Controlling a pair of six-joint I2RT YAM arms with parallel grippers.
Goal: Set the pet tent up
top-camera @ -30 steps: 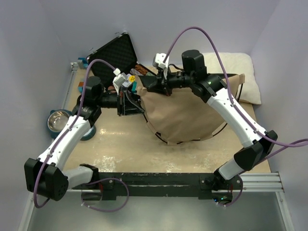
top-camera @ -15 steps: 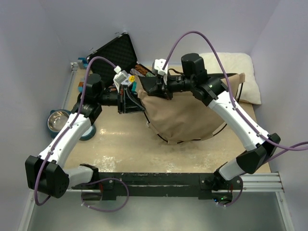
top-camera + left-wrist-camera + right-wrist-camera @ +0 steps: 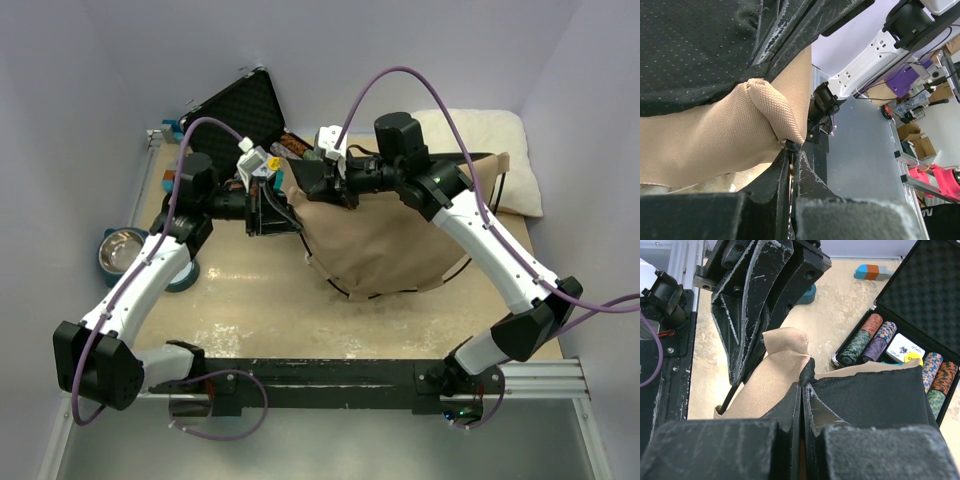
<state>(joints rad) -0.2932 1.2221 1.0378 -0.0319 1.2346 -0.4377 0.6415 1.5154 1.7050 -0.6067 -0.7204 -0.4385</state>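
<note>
L arm reaches up and inward from its base, elbow out to the side, wrist level. The left gripper (image 3: 272,212) sits at the tent's (image 3: 385,240) corner nearest the case (image 3: 240,112). R arm runs up the far side, bends over the tent and comes back across. The right gripper (image 3: 308,182) meets the tent's upper edge, near the left one.

Both pairs of fingers are pinched tight on tent cloth: left on a puckered tan corner w/ a small dark nub, right on a tan fold + black edge.

Tent stands mid-table (image 3: 260,300), opened out, a rounded tan shape held up at the top. A thin dark pole curves round its near rim, and its far end is by the pillow (image 3: 500,135).

Count: 2 arms, 1 tent, 1 pillow, 1 open case of chips (image 3: 867,337), 1 metal bowl (image 3: 122,250).
</note>
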